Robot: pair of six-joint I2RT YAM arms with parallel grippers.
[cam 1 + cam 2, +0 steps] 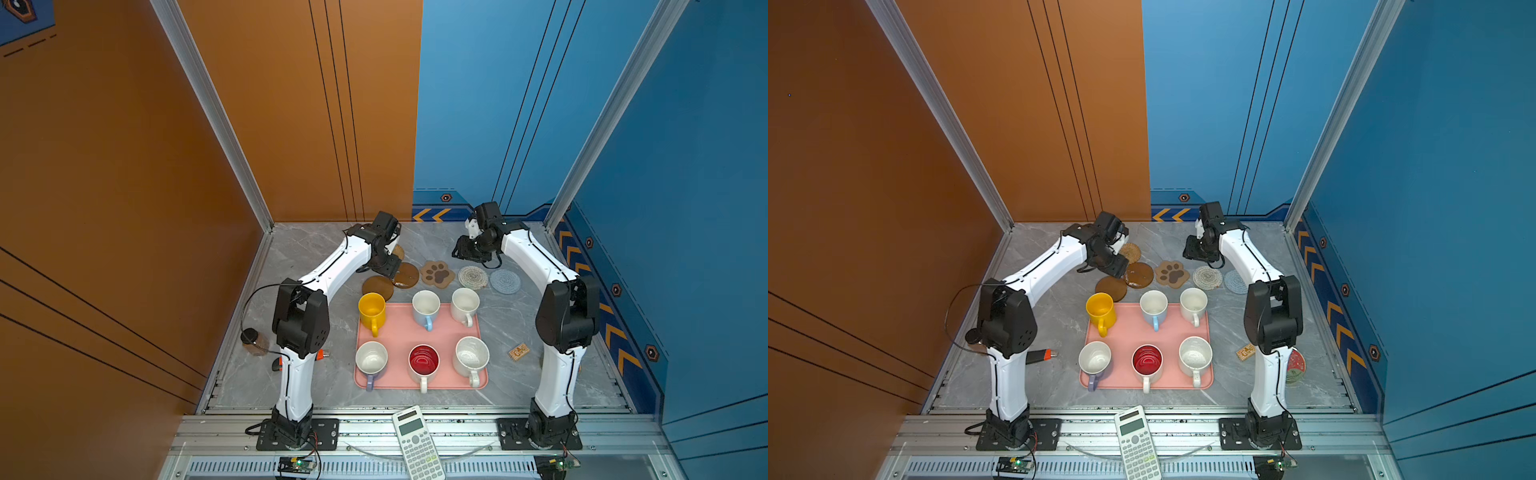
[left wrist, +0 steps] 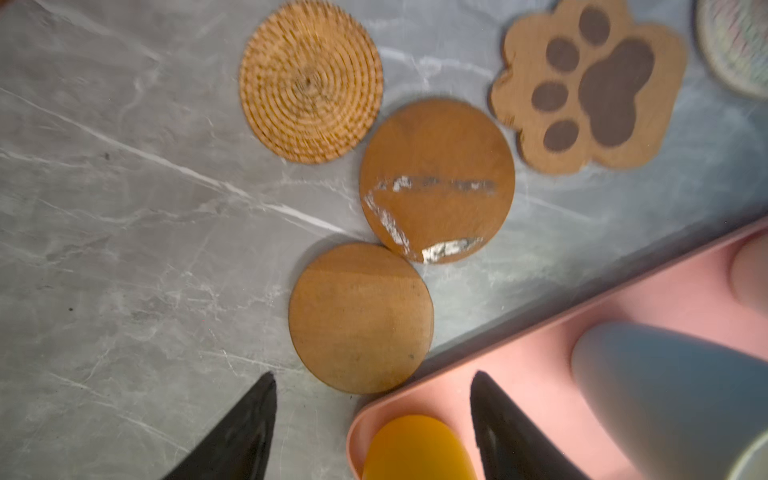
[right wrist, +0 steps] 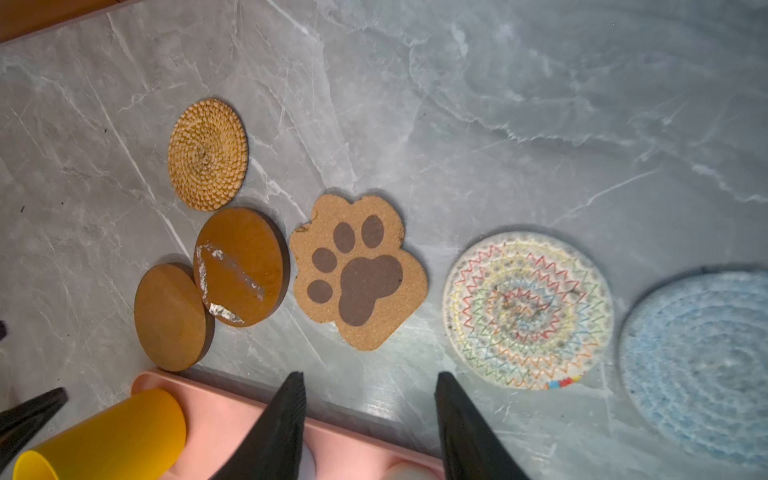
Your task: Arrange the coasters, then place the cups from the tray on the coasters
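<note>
Arranging step, with no cup yet placed. Both arms reached to the far side of the table (image 1: 511, 324), beyond the tray (image 1: 399, 334). The left claw (image 2: 374, 378) stood wide and empty above the tray's corner, and the right claw (image 3: 370, 376) was parted more narrowly, also holding nothing. Three coasters lay apart in a rough row: the paw shape (image 3: 359, 272), the white woven round (image 3: 528, 309) and the pale-blue round (image 3: 698, 365). The other three were bunched. The tan woven disc (image 2: 311, 83) lay just beside the scuffed brown disc (image 2: 436, 180), which touched or slightly overlapped the plain brown disc (image 2: 360, 318), itself close to the tray's corner. All six cups stood upright on the tray: the yellow cup (image 1: 372, 309), the light-blue cup (image 1: 426, 307) and the plain white cup (image 1: 465, 305) at the far edge, and the lilac cup (image 1: 371, 359), the red-lined cup (image 1: 424, 360) and the speckled cup (image 1: 471, 356) at the near edge. The arrangement appeared unfinished. The next move probably called for the left claw to pinch a thin disc edge and slide the bunched coasters apart, clear of the tray, before any cup was lifted.
</note>
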